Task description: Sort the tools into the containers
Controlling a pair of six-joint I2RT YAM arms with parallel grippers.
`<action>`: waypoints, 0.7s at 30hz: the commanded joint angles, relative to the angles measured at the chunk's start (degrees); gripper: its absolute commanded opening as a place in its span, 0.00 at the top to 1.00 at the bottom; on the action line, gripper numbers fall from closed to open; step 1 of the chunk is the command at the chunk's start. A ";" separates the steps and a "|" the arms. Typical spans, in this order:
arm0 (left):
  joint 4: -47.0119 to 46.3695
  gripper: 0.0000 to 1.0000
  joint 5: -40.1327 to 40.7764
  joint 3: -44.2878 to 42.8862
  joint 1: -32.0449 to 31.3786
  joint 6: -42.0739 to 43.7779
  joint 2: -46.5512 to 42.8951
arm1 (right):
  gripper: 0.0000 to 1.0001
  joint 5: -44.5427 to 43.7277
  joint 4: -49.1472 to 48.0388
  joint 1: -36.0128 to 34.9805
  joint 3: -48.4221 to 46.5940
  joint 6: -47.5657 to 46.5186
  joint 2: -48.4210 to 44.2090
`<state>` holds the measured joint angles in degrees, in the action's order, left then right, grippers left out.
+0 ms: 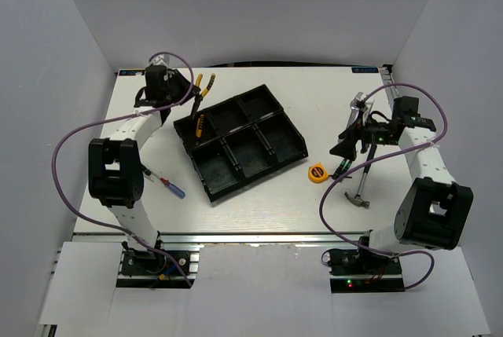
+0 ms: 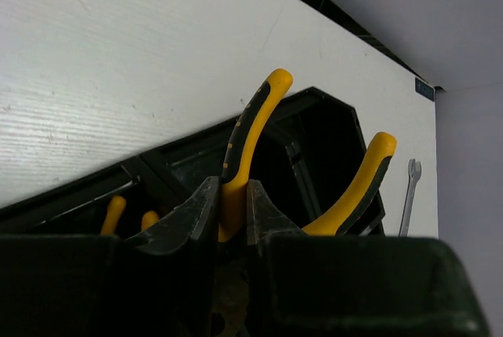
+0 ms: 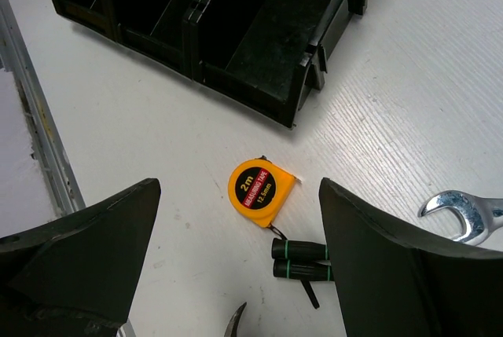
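I count two yellow pliers, one tape measure (image 1: 317,172), one hammer (image 1: 360,193), one wrench (image 3: 464,211), one red-blue screwdriver (image 1: 167,184) and one black tray (image 1: 250,185) with six boxes. The left hand (image 1: 191,95) pinches a handle of the first pliers (image 1: 204,88), near the tray's far left corner. The second pliers (image 1: 200,123) lies in that corner box. The right hand (image 1: 351,144), spread wide, hangs over the tape measure. The bench (image 1: 259,219) is white, the walls grey.

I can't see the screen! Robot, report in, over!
Left tool shut on yellow pliers. Right tool open above tape measure. Nothing seen blocking.
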<state>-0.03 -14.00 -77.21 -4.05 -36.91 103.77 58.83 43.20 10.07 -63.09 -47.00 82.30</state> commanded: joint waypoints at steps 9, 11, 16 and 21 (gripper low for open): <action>-10.34 1.00 -4.46 8.04 0.54 -2.82 -1.90 | 0.12 1.47 3.73 0.22 0.33 -2.92 -3.73; -10.69 1.00 -4.54 8.74 0.80 -2.30 -1.90 | 0.12 1.38 3.65 0.31 0.77 -2.92 -4.17; -11.39 1.00 -4.54 12.25 1.07 -0.63 -2.25 | 0.12 1.38 3.73 0.31 1.04 -2.92 -4.26; -12.36 1.00 -4.28 14.37 1.77 0.52 -1.64 | 0.12 1.29 4.00 0.31 0.60 -3.09 -4.08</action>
<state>-8.93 -17.19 -63.02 -3.01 -37.54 103.70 58.87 46.30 10.07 -62.39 -48.90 79.29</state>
